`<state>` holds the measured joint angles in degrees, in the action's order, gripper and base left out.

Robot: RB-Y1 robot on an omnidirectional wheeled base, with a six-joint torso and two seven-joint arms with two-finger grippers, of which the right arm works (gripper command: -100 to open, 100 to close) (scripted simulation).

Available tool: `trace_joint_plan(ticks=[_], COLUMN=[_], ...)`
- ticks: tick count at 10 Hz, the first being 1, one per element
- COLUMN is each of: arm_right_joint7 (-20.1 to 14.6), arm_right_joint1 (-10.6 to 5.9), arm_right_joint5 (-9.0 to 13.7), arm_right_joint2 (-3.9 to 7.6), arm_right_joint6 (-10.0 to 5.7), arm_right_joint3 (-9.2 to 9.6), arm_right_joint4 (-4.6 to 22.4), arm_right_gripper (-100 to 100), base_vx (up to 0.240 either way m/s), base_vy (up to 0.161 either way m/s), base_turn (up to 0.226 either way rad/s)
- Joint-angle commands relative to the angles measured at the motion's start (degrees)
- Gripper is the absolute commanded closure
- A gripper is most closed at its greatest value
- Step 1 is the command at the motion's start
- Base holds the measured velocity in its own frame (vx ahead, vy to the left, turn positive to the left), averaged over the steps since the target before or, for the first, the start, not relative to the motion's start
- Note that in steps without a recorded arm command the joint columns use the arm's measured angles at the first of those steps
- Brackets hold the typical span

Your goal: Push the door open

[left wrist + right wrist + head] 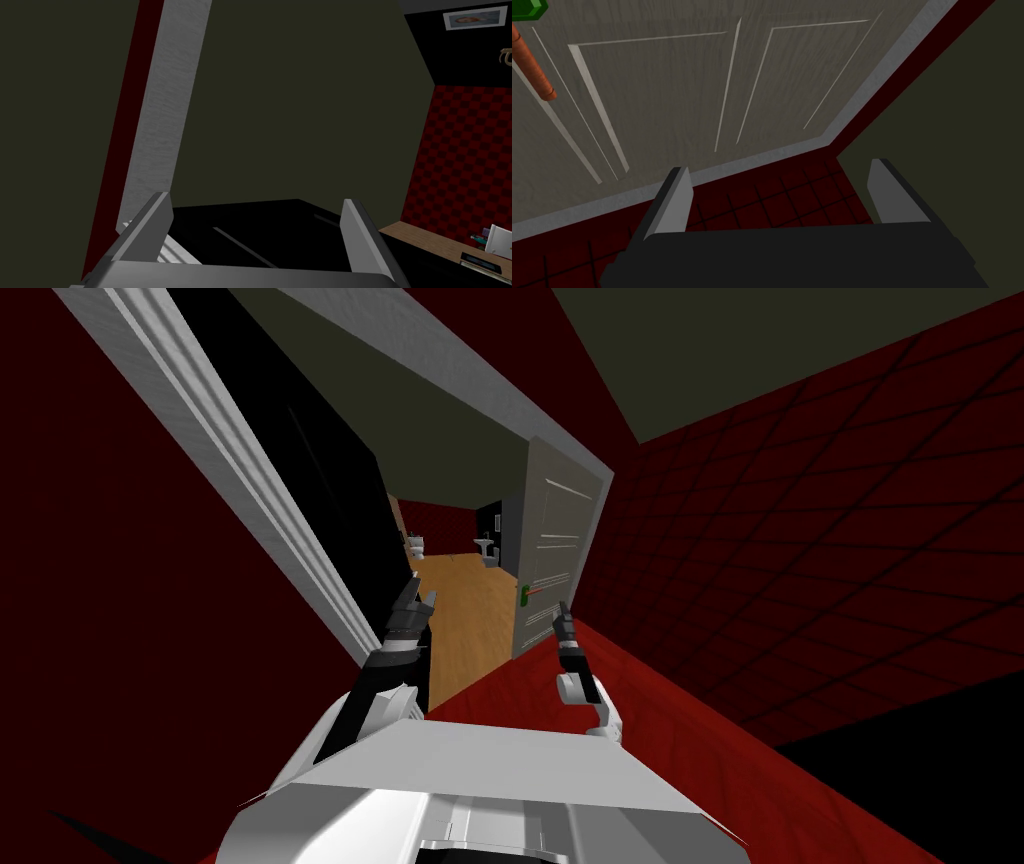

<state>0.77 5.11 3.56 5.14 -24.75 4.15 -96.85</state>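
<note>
Dark red tiled walls (850, 538) enclose the scene, cut by a doorway whose white frame (235, 463) slants across the head view with a black area just behind it. The grey panelled door (553, 538) is found on the right of that opening, already standing partly ajar, its long axis upright and its free edge turned toward the gap. A wooden floor (462, 623) is seen through the gap, with small white fixtures (486, 548) far beyond.

The right gripper (562, 620) is held in front of the door's hinge-side part, with its fingers spread wide and nothing between them. In the right wrist view the panelled face lies straight ahead of the fingertips, though contact cannot be confirmed. The left gripper (415, 600) is raised beside the frame on the other side of the opening, likewise wide and empty, and is pointed past the frame rather than at the door.

The red lever handle (534, 588), set on a green base, is seen to the left of the right gripper, near the free edge.

The right arm is judged the nearer. A forward push on the leaf close to the handle edge would be called for. Nothing is seen between gripper and door, though the lever could be snagged by an open finger.
</note>
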Motion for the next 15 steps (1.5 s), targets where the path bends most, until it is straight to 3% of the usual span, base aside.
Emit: trace_joint_plan(ticks=[1, 2, 4, 5, 7, 8, 10, 11, 13, 14, 15], arm_right_joint7=[-0.2, -0.2, -0.4, -0.4, -0.6, -0.6, -0.9, -0.9, -1.1, -1.1, -1.2], arm_right_joint1=[-1.38, -1.38, -3.84, -3.84, -6.30, -6.30, -8.76, -8.76, -11.22, -11.22, -12.43], arm_right_joint5=[0.5, 0.5, 1.3, 1.3, 2.2, 2.2, 3.0, 3.0, 3.8, 3.8, 4.2], arm_right_joint2=[0.39, 0.39, 0.91, 0.91, 1.43, 1.43, 1.91, 1.91, 2.39, 2.39, 2.62], arm_right_joint6=[-0.26, -0.26, -0.59, -0.59, -0.93, -0.93, -1.27, -1.27, -1.61, -1.61, -1.77], arm_right_joint3=[0.12, 0.12, 0.37, 0.37, 0.62, 0.62, 0.87, 0.87, 1.12, 1.12, 1.25], arm_right_joint4=[2.9, 2.9, 6.8, 7.4, 11.3, 11.8, 15.4, 16.3, 20.2, 20.8, 23.0], arm_right_gripper=[-100, -100, -100, -100, -100, -100, -100, -100, -100, -100, -100], base_vx=[0.032, 0.021, 0.039, 0.026, 0.028, 0.033, 0.035, 0.035, 0.020, 0.014, 0.013], base_vy=[-0.076, -0.062, -0.083, -0.083, -0.089, -0.085, -0.084, -0.084, -0.093, -0.086, -0.078], base_turn=[0.115, 0.064, 0.160, 0.070, 0.151, 0.068, 0.153, 0.067, 0.166, 0.050, 0.091])
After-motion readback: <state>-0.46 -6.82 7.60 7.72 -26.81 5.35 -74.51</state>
